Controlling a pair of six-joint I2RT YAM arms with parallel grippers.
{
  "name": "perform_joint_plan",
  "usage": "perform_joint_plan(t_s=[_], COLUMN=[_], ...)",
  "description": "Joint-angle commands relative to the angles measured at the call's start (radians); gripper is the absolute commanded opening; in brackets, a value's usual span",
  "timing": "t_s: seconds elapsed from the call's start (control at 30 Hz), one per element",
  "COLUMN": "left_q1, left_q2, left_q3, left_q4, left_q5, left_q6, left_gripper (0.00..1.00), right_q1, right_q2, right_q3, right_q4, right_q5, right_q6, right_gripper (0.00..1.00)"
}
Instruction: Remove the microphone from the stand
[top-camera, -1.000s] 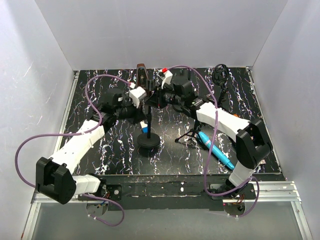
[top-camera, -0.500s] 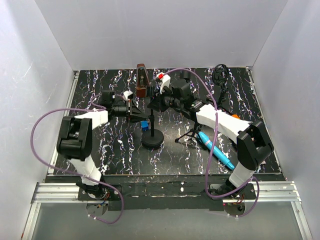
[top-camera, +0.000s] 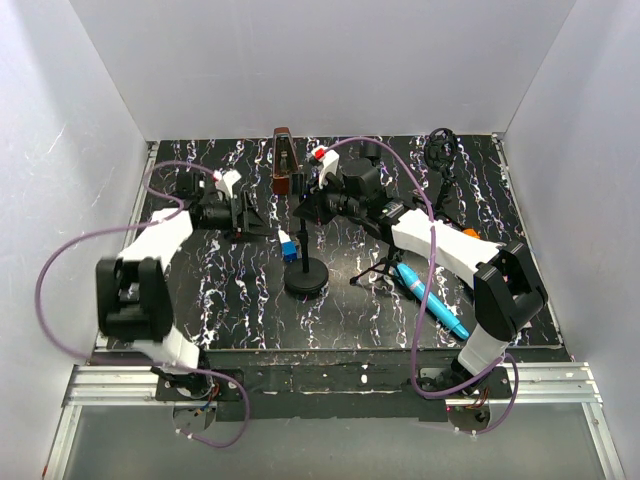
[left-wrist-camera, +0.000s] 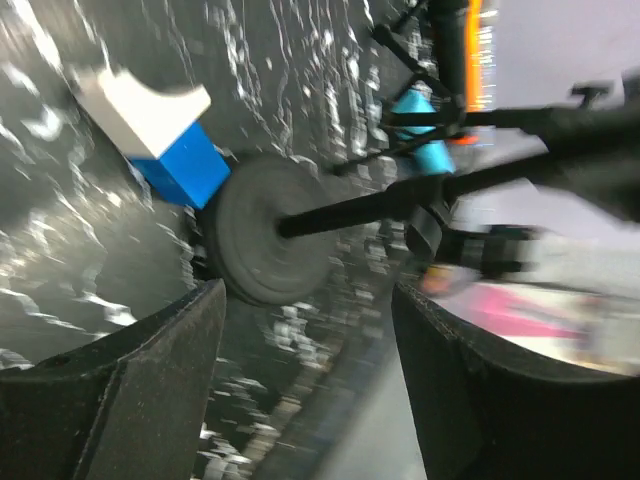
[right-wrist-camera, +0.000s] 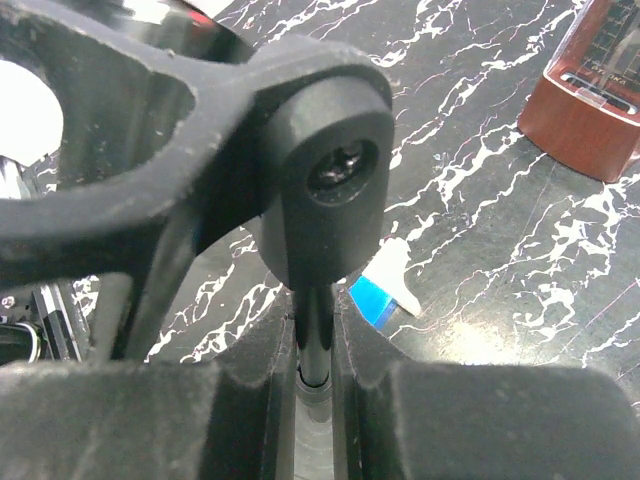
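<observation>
The black stand has a round base (top-camera: 304, 277) and a thin pole (right-wrist-camera: 316, 320). Its clip head (right-wrist-camera: 320, 190) fills the right wrist view, and the black microphone is still in it. My right gripper (top-camera: 303, 207) is shut on the pole just under the clip. My left gripper (top-camera: 257, 222) stands open and holds nothing, to the left of the stand and pointing at its base (left-wrist-camera: 265, 240). A teal-blue stick lies on the table at the front right, apart from the stand.
A blue and white block (top-camera: 288, 247) lies just left of the stand base. A brown metronome (top-camera: 283, 160) stands behind it. A small black tripod (top-camera: 378, 268) is beside the teal stick, and a black coiled thing (top-camera: 440, 150) sits at the back right. White walls close in the table.
My left gripper has drawn back from the top of the stand to the left and has gone from shut to open. The right gripper has stayed on the pole.
</observation>
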Motion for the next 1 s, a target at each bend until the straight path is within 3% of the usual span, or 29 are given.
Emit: perform_joint_plan(t_s=[0.0, 0.17, 0.43, 0.53, 0.83, 0.9, 0.97], left_q1=[-0.103, -0.262, -0.342, -0.367, -0.448, -0.453, -0.454], left_q2=[-0.367, -0.5, -0.463, -0.464, -0.48, -0.471, -0.458], left_q3=[-0.117, -0.253, -0.278, -0.296, -0.332, -0.33, -0.316], left_q4=[0.196, 0.376, 0.399, 0.395, 0.462, 0.462, 0.458], left_q5=[-0.33, -0.464, -0.44, -0.43, -0.498, -0.509, -0.534], left_q6=[0.622, 1.001, 1.225, 1.267, 1.212, 1.198, 1.174], left_gripper=[0.66, 0.64, 0.53, 0.52, 0.43, 0.37, 0.22], right_q1=[-0.004, -0.005, -0.005, -0.005, -0.005, -0.005, -0.005], right_q2=[-0.066, -0.063, -0.05, -0.047, -0.044, -0.041, -0.041], right_q3=[0.033, 0.039, 0.052, 0.052, 0.048, 0.05, 0.052], right_q4=[0.102, 0.087, 0.082, 0.079, 0.073, 0.073, 0.073], right_q5=[-0.011, -0.014, -0.014, -0.011, -0.014, -0.013, -0.011], right_q6=[0.033, 0.036, 0.036, 0.034, 0.04, 0.04, 0.04], right_gripper=[0.01, 0.01, 0.01, 0.01, 0.01, 0.01, 0.01])
